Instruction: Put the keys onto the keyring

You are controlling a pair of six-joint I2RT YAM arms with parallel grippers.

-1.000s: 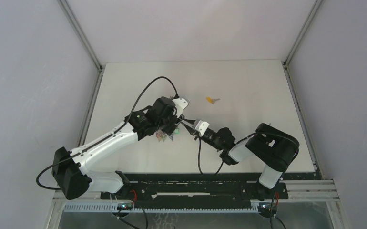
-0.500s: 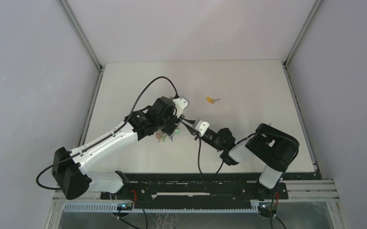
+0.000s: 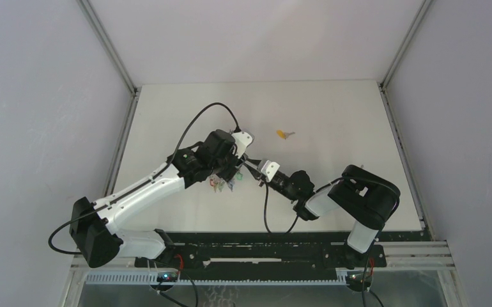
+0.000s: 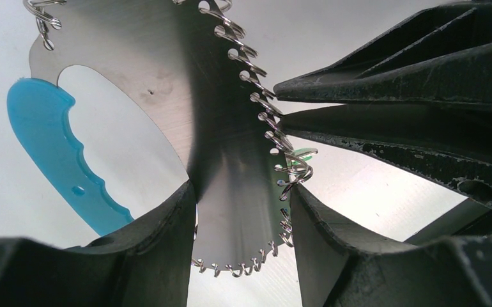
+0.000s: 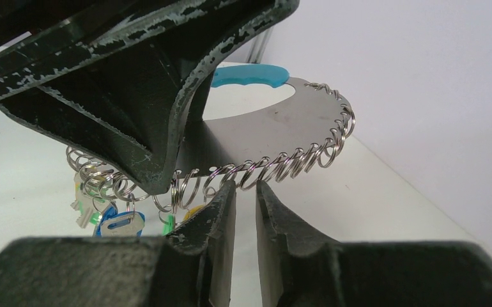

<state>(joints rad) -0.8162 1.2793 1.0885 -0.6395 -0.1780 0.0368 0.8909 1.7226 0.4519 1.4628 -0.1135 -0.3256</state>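
Grey walls (image 3: 39, 96) close in a pale counter (image 3: 333, 115), and both arms reach to its middle, their tips close together. The left claw (image 4: 242, 192) pinches the keyring (image 4: 167, 70), a flat metal plate with a light-blue handle (image 4: 58, 160), its two fingers pressed against opposite sides of the plate. The keyring hangs above the counter in that grip. A row of small wire rings (image 5: 282, 165) runs along the plate's curved edge. Several keys with coloured tags (image 5: 112, 220) hang from the rings at the low end; from above they show as a small bright cluster (image 3: 221, 183) just under the left claw.

The right claw (image 5: 245, 188) comes in from the right, and its tips are right up at the row of rings on the plate's edge, beside the left claw's finger. Its fingers (image 4: 390, 83) are nearly pressed together with only a slim gap between them. Nothing shows in that gap, and I cannot tell whether the tips nip a ring.

One loose key (image 3: 285, 133) with a yellow tag lies flat on the counter beyond both claws, to the right, well apart from the keyring and touched by neither arm.
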